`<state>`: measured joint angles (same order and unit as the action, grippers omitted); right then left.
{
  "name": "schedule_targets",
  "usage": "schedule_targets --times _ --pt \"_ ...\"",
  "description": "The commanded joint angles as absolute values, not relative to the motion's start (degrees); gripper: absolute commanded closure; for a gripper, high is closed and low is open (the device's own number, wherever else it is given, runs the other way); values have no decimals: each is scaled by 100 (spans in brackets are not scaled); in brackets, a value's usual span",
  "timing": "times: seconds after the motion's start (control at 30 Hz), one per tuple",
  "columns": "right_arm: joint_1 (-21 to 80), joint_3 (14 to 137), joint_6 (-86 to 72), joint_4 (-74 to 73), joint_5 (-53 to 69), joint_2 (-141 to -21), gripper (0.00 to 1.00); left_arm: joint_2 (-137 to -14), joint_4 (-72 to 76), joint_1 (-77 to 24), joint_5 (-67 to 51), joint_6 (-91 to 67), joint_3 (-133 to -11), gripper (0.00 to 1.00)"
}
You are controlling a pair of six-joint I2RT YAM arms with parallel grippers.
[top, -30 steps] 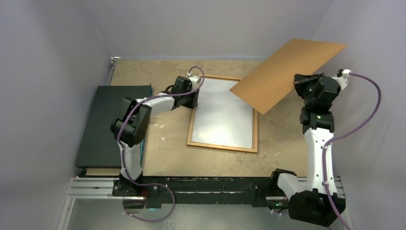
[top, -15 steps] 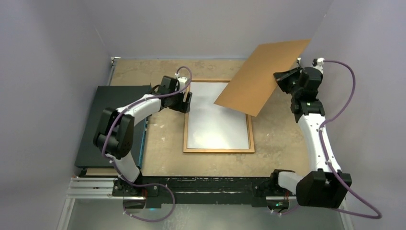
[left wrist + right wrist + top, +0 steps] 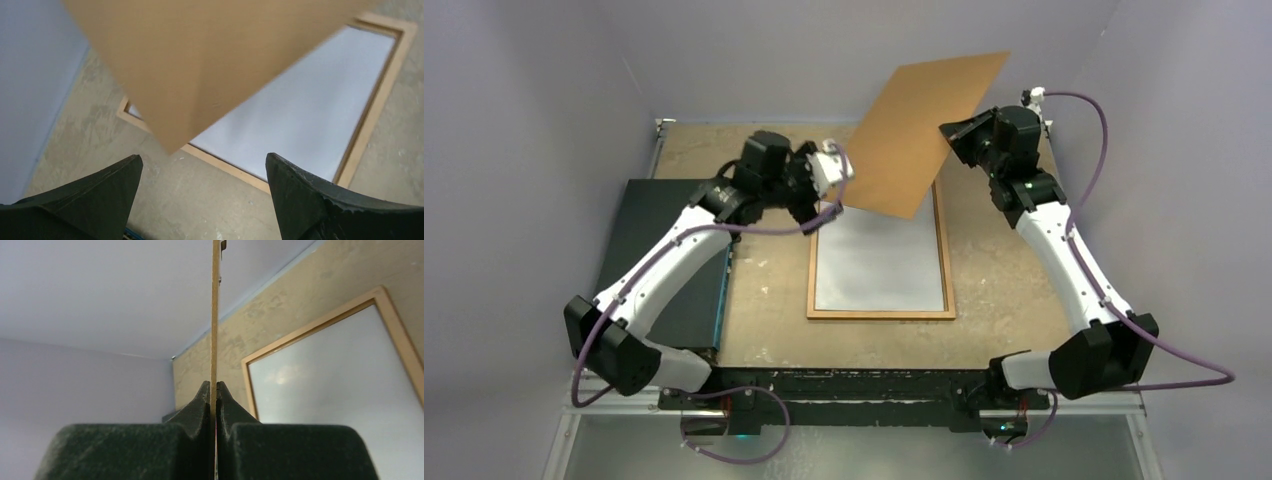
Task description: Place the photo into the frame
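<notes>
Between the right fingers (image 3: 206,405), clenched flat to flat, sits the backing board (image 3: 215,315). It is a thin, rigid, matte brown rectangle, held aloft and tilted over the far edge of the desk (image 3: 1004,290). The left fingers (image 3: 827,168) are dark and wedge-shaped, spread wide and grasping nothing, just beside the board's lowest corner. Below lies the frame (image 3: 879,315), a thin orange-brown wooden rectangle, flat at desk centre. It encloses a smooth pale grey sheet; whether that is the photo cannot be told. A dark flat box (image 3: 649,260) lies along the left edge. Since one second ago, the board has swung from the far-right corner toward far centre, the left fingers have spread and risen, and the frame now sits square. Count: two arms, one board, one frame, one box.
</notes>
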<state>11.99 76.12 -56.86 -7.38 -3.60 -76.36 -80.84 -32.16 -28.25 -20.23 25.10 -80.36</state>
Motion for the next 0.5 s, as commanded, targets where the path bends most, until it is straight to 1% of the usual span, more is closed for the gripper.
schedule_targets --times 0.0,0.07,0.23,0.37,0.47 --pt "1278 8084 -6583 -150 -586 -7602 100 -7414 -4094 -3945 -1156 4287 -7658 7" --pt "1310 7999 -6874 -47 -463 -7628 100 -7109 -3445 -4263 -439 4458 -7336 7" --pt "1419 7784 -7427 172 -308 -7627 100 -6803 -2093 -4872 738 4841 -6996 7" --pt "1433 7677 -7745 227 -126 -7579 100 -6688 -1029 -5078 1137 5187 -6621 13" --pt "1446 7559 -7938 362 81 -7576 100 -6650 -326 -5238 1341 5758 -6253 17"
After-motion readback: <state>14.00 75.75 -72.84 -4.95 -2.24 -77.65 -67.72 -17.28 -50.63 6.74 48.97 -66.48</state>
